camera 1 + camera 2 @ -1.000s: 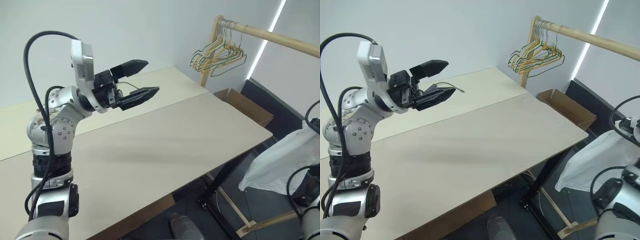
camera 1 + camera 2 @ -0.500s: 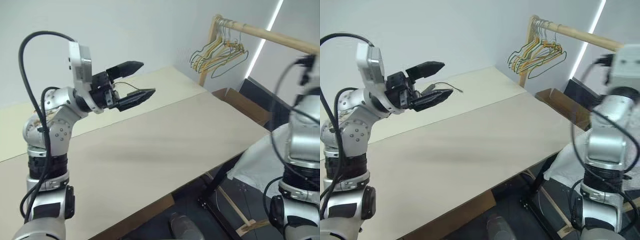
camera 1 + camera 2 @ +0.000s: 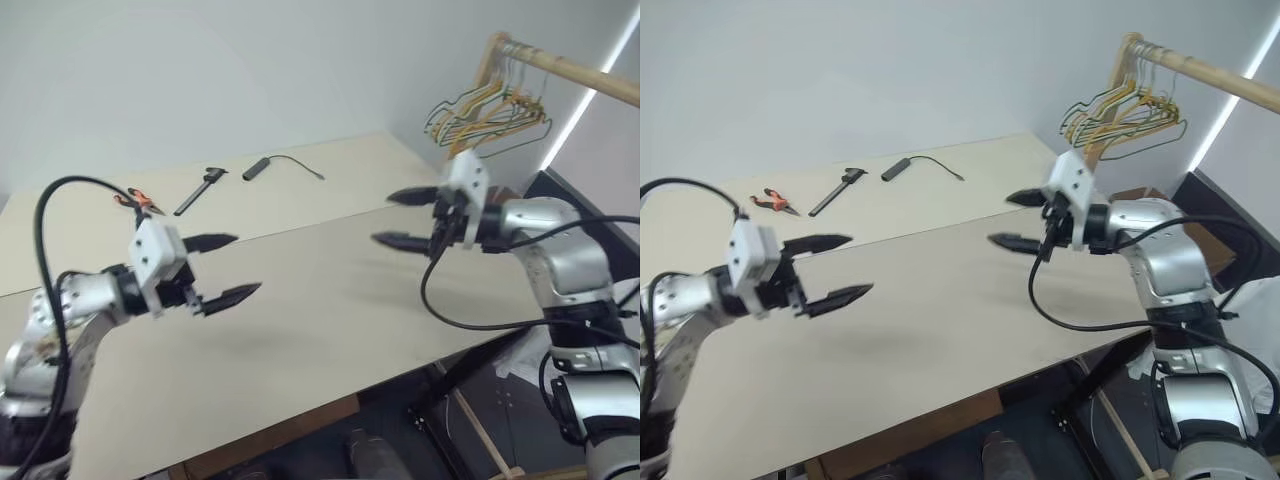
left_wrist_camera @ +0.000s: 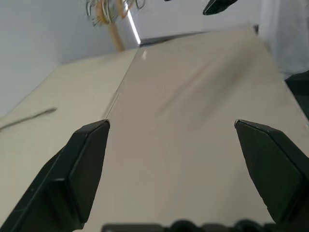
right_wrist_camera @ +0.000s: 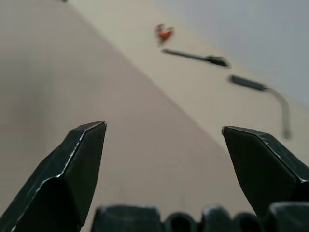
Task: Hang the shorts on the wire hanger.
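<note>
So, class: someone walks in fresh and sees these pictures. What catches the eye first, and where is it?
Two grippers hover over the bare beige table, facing each other with black fingers spread wide: the left gripper near the front left, the right gripper toward the right edge. Next comes the bunch of yellow and green hangers on a wooden rail at the far right. Small tools lie along the far side of the table.

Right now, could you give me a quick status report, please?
Left gripper open, empty. Right gripper open, empty. Both above the table. Shorts, wire hanger not spotted; small tools lie at far edge.
</note>
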Robot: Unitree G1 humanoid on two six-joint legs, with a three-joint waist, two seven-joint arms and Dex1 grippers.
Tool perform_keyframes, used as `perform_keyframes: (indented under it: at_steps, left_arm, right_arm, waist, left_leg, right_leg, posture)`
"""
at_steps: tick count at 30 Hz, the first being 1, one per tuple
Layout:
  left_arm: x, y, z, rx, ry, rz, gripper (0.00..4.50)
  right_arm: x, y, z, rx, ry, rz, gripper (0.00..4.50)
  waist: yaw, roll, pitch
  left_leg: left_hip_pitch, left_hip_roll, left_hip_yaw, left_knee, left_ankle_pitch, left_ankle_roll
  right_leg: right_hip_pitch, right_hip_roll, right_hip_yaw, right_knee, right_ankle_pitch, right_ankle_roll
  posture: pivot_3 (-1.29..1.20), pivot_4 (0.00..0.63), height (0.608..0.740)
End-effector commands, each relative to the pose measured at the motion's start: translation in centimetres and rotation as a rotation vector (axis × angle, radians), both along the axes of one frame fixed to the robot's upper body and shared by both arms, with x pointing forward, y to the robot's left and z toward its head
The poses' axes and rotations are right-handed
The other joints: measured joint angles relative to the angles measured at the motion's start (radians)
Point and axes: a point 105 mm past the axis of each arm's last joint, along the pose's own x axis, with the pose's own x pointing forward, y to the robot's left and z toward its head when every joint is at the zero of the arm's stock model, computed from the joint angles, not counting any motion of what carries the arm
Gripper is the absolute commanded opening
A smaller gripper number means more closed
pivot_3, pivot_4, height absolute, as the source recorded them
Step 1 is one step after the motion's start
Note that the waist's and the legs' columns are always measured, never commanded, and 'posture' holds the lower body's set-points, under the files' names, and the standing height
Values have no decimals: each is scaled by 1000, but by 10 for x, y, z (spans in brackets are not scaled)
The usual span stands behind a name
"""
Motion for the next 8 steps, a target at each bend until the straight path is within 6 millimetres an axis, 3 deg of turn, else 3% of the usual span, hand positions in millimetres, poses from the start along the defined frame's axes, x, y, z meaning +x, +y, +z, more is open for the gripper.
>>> perform_keyframes:
  at_steps: [1,6,8]
  left_arm:
    - [-9,2,10,29,-35,10,4500]
    - [-15,6,8,23,-11,35,4500]
    - [-15,6,9,13,-3,34,4500]
  right_arm:
    - [1,0,6,-46,-8,66,4476]
    - [7,-5,-1,-78,-36,51,4476]
    - [5,-6,-3,-81,-47,49,4476]
  waist:
    - [40,0,1]
    - [130,1,1]
    - [141,1,1]
  left_leg:
    - [0,0,0,0,0,0]
    - [1,-1,3,0,1,-1]
    - [0,-1,5,0,1,-2]
  right_leg:
    - [0,0,0,0,0,-1]
    - [0,1,-2,1,0,-3]
    - [-1,1,-2,1,0,-4]
  posture:
    - [68,0,740]
    - [95,0,740]
    - [98,0,740]
